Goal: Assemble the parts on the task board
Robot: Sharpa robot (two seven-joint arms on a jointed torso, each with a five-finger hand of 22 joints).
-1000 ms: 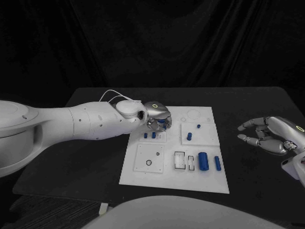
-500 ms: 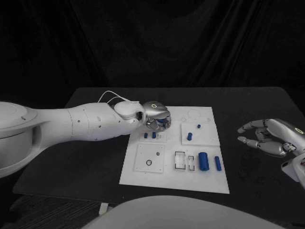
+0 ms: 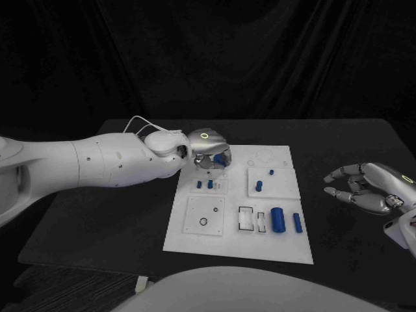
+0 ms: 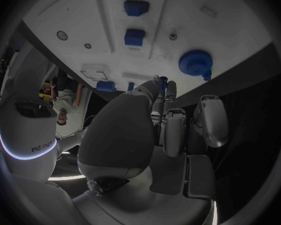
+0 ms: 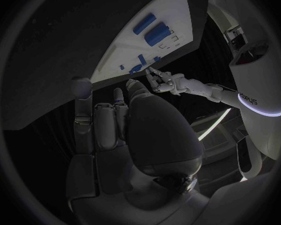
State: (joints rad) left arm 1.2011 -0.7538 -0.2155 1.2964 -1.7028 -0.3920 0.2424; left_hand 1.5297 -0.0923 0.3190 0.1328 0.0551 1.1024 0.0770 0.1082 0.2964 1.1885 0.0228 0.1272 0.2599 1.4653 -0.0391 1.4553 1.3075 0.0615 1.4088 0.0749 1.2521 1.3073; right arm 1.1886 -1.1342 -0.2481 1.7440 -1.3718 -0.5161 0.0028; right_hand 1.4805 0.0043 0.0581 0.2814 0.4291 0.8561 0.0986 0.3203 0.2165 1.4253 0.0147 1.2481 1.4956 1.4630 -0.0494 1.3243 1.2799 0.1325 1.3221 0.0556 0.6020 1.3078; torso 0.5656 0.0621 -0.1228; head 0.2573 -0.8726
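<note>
The white task board [image 3: 264,244] lies mid-table. My left hand [image 3: 208,146] hovers over its far left corner, fingers pointing down and holding nothing. A blue gear [image 4: 195,62] lies on the board just beyond the fingertips [image 4: 168,92], apart from them; a bit of it peeks out beside the hand [image 3: 223,158]. Two small blue pegs [image 3: 204,184] stand nearer on the board [image 4: 72,10]. A thick blue cylinder [image 3: 277,219] and a slim one [image 3: 297,222] lie at the near right. My right hand [image 3: 372,188] hangs off the board's right side, fingers loosely apart and holding nothing.
Two more small blue pieces [image 3: 259,186] sit on the board's right middle plate. Rectangular slots [image 3: 246,219] and a plate with round holes [image 3: 204,218] are at the near side. Black table [image 3: 123,214] surrounds the board. The right wrist view shows the board [image 5: 147,50] and my left hand [image 5: 162,81] beyond it.
My left hand has moved toward the board's far edge, and the blue piece by its fingers now shows farther back. The right hand has sunk slightly.
</note>
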